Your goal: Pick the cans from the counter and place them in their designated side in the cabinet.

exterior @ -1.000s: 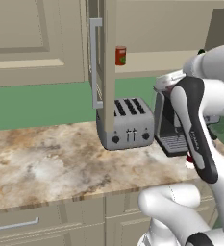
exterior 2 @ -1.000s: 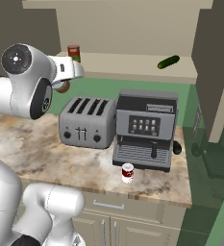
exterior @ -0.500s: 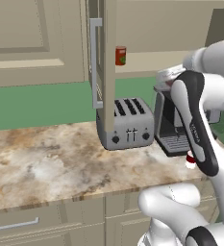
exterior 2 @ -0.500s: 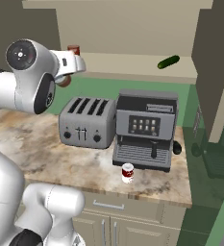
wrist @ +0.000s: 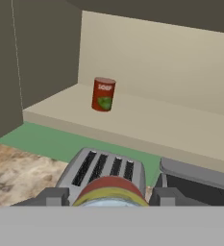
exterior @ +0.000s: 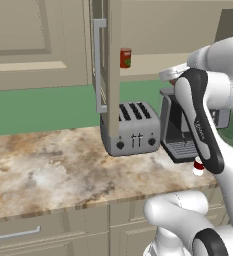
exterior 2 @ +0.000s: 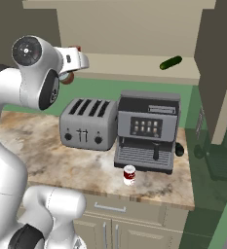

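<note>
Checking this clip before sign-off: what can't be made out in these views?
- Held can, hand view: lower part cut off by the bottom band.
- Tool, right base view: fingers hidden behind the arm.
- Counter can, left base view: partly hidden by the arm.
- Red can, left base view: label too small.

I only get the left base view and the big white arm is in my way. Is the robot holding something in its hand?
Observer: Yes. In the hand view the gripper is shut on a can with yellow and red bands, held above the toaster.
Operator: Is there another can left on the counter?
Observer: Yes, a small can, dark red on top and white below, stands on the counter in front of the coffee machine.
Operator: What's on the cabinet shelf besides the red soup can?
Observer: A small dark green object lies at the right end of the shelf, far from the soup can.
</note>
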You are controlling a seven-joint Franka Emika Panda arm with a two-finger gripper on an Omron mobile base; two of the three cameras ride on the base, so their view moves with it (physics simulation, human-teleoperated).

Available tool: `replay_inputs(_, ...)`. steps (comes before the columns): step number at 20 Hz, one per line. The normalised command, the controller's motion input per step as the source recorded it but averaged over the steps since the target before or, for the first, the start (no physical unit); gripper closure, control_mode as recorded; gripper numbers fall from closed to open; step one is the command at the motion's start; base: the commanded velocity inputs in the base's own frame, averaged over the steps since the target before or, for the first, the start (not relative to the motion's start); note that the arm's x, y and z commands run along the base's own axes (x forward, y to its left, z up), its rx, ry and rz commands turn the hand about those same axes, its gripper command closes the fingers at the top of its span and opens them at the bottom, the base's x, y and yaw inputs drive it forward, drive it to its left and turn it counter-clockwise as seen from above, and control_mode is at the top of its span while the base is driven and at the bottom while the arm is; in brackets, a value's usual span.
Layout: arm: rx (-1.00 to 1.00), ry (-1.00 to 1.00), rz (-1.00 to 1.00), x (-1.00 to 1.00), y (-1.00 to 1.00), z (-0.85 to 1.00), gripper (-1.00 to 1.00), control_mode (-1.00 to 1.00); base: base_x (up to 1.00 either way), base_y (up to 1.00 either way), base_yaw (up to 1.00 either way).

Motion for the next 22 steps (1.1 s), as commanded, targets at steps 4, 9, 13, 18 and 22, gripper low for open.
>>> replay_inputs(4, 0.0, 0.0, 0.0, 0.14, 0.0, 0.05, 1.0, -1.0, 0.0, 0.0, 0.0)
replay_inputs(9, 0.0, 0.0, 0.0, 0.08, -0.02, 0.0, 1.0, -1.0, 0.0, 0.0, 0.0)
replay_inputs(13, 0.0, 0.0, 0.0, 0.16, -0.01, 0.0, 1.0, -1.0, 0.0, 0.0, 0.0)
replay_inputs(18, 0.0, 0.0, 0.01, 0.21, 0.0, 0.0, 1.0, -1.0, 0.0, 0.0, 0.0)
replay_inputs(22, 0.0, 0.0, 0.04, 0.18, 0.0, 0.0, 1.0, -1.0, 0.0, 0.0, 0.0)
